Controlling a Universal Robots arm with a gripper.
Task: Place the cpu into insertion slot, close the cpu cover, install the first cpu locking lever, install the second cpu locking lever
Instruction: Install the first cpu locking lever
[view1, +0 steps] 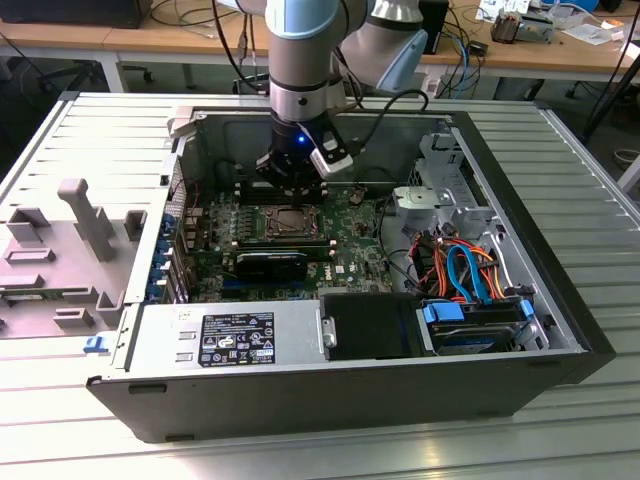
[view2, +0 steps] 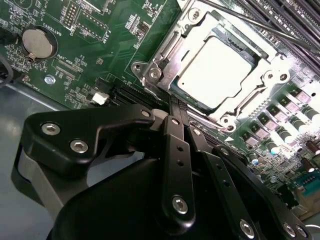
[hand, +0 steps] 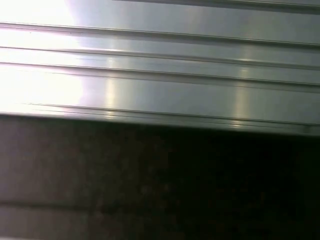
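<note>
The cpu (view2: 218, 70) is sitting in the insertion slot (view2: 159, 64), upper right of the second wrist view, with the cpu cover (view2: 260, 85) lying closed around it. The gripper (view2: 179, 107) is hovering at the socket's lower edge, fingers (view2: 176, 125) pinched together, gripping nothing visible. Lever status is proving unreadable; placement and cover appear complete.

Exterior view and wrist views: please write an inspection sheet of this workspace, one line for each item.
Surface: ribbed metal table carrying an open computer case.
Job's things: cpu lies in the insertion slot; cpu cover is down around it.
Clutter: grey plastic fixture at the exterior view's left.
Grippers: gripper shut, tips at the socket's edge.
Cables: orange and blue cables inside the case.
Surroundings: wooden desks behind.
</note>
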